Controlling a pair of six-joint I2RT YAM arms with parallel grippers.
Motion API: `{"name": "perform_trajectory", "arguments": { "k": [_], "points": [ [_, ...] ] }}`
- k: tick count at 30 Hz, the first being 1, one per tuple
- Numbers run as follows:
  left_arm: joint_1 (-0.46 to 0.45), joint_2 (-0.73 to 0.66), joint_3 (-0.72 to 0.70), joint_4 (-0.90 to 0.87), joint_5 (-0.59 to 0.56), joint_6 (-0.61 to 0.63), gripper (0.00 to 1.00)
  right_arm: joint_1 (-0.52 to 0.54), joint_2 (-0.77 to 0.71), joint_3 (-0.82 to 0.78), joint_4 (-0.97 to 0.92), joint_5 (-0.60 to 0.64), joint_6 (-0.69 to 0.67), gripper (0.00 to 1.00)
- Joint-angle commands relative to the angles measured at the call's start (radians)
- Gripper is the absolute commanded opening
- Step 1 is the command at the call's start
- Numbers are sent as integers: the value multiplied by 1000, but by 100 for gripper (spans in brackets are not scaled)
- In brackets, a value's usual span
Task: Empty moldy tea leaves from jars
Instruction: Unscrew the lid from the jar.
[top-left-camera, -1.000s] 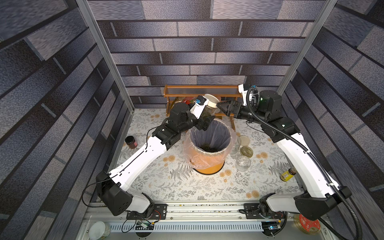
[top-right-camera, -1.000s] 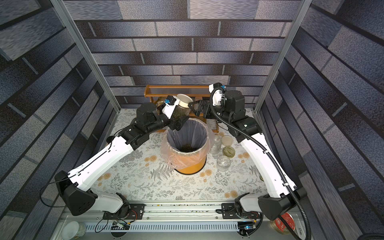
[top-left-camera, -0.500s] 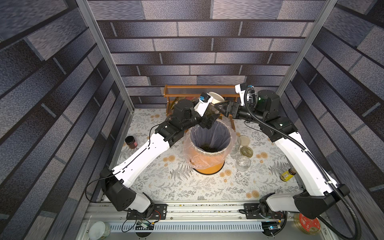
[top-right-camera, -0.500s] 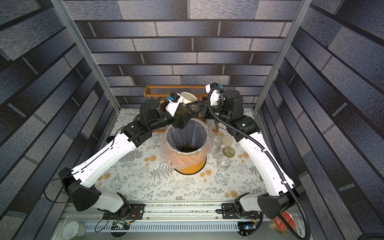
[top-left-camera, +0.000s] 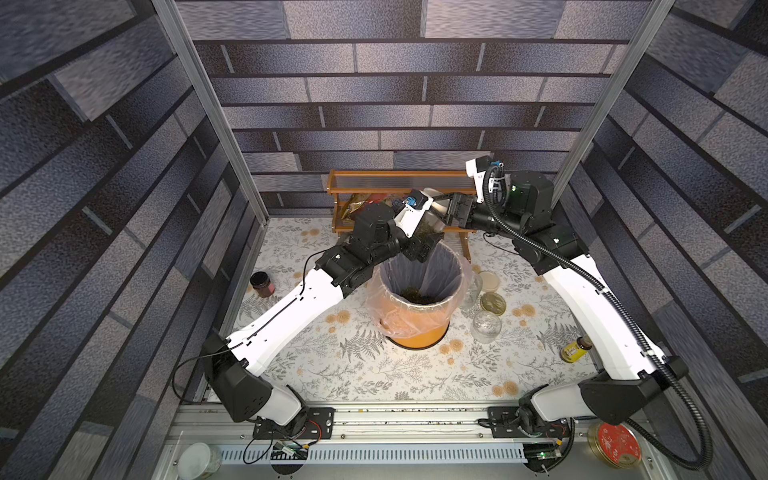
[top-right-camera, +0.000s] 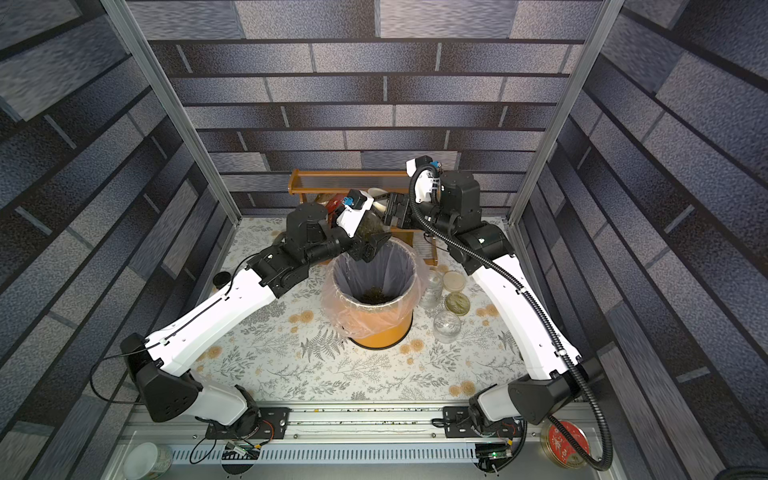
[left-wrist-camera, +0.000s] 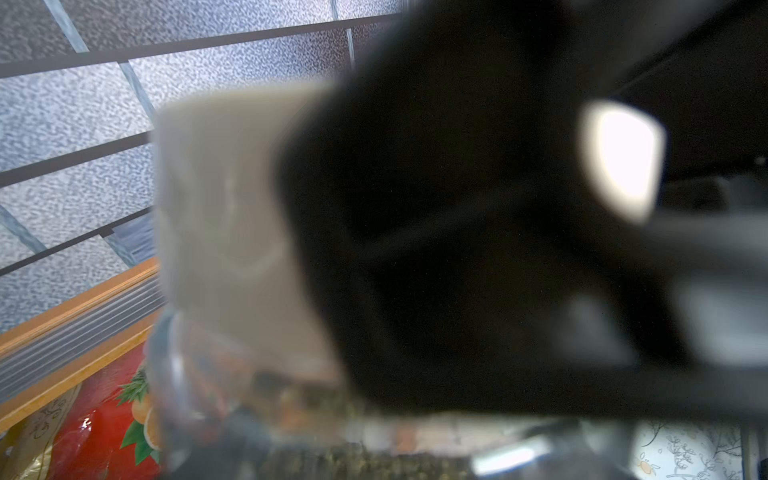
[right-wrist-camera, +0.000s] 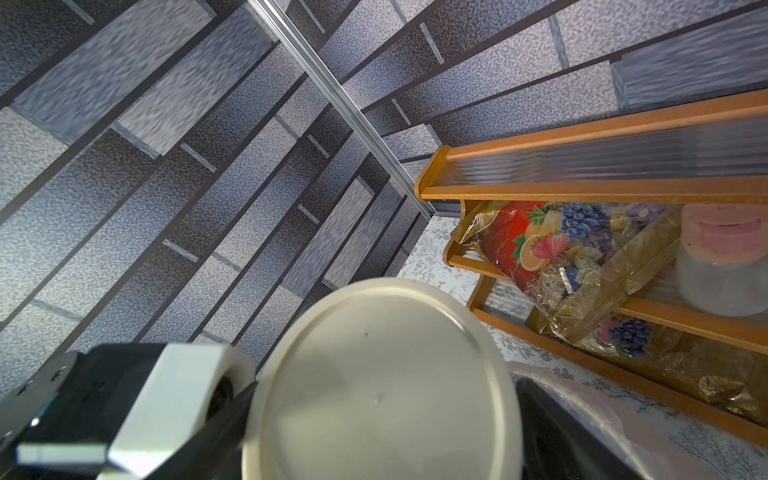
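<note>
Nearest you, empty jars (top-left-camera: 486, 326) stand on floral cloth (top-left-camera: 353, 374) beside the orange bin (top-left-camera: 419, 334), crumbly tea leaves (top-left-camera: 417, 296) in its crinkled liner (top-left-camera: 386, 316). Over the far rim, left claw (top-left-camera: 429, 236) pinches a tilted glass jar (top-left-camera: 424, 226); right claw (top-left-camera: 448, 209) at its flat cream lid (right-wrist-camera: 382, 386), and you cannot tell its grip.

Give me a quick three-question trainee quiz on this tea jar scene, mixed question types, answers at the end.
1. True or false: the cream lid is off the held jar.
2. What lies inside the orange bin? A: tea leaves; B: lids; C: nothing.
3. Which gripper holds the jar?
Key: 1 false; 2 A; 3 the left gripper.
</note>
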Motion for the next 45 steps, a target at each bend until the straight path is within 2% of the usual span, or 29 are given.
{"name": "perform_trajectory", "arguments": {
  "k": [1, 17, 23, 29, 32, 41, 45],
  "points": [
    [-23, -45, -8, 105, -30, 46, 31, 2, 26, 41, -22, 45, -11, 92],
    [-31, -30, 14, 102, -75, 82, 31, 1, 57, 53, -29, 21, 1, 83],
    [-29, -24, 33, 73, -49, 82, 31, 2, 56, 51, -36, 21, -11, 68],
    [-18, -8, 67, 5, -18, 78, 31, 2, 51, 30, -21, -17, -7, 46],
    [-1, -15, 64, 1, 20, 56, 31, 2, 41, 12, -12, -27, -16, 43],
    [87, -22, 94, -48, 259, -32, 31, 0, 29, -16, 30, -151, -60, 41],
    [152, -18, 98, -29, 416, -112, 31, 1, 27, -33, 70, -202, -81, 41]
  ]
}}
